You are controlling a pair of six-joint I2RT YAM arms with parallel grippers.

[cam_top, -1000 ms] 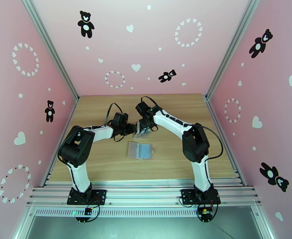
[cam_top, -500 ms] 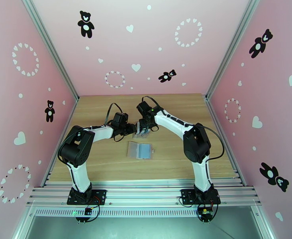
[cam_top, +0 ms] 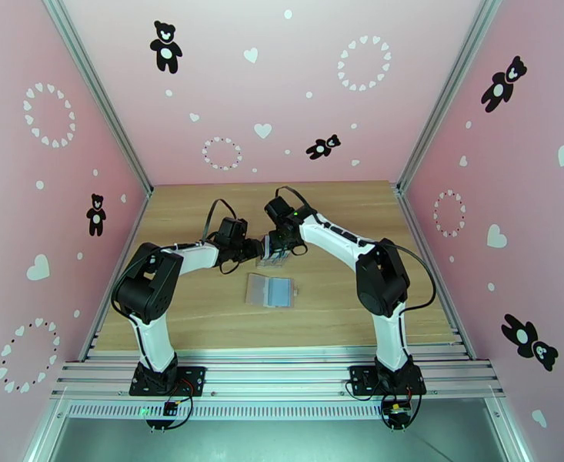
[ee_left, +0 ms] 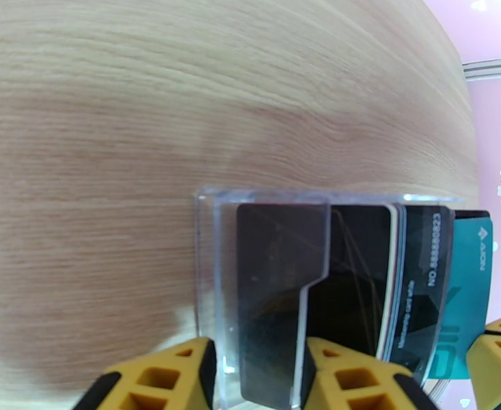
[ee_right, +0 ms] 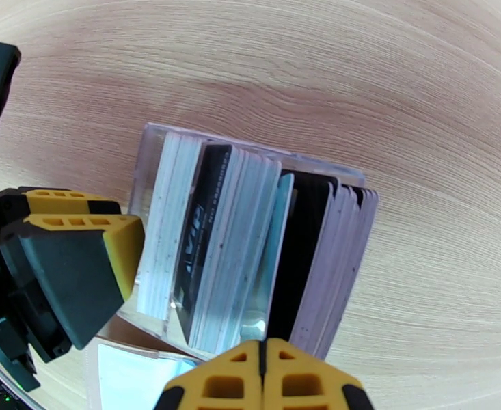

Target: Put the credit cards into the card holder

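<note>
Two jobs: the left gripper [ee_left: 255,369], partly open, clamps the clear plastic slotted stand [ee_left: 206,268] steady; the right gripper [ee_right: 264,360], pinched shut at the stack's 6 o'clock edge, should draw the thin teal plastic card [ee_right: 281,234] straight out.

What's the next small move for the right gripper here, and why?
Probably draw the right gripper straight away from the clear stand: it looks shut on the teal card, the left gripper braces the stand, and the card holder lies open nearby.

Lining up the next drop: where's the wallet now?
Top view: the wallet lies flat mid-table, just nearer the arm bases than the clear card stand.
</note>
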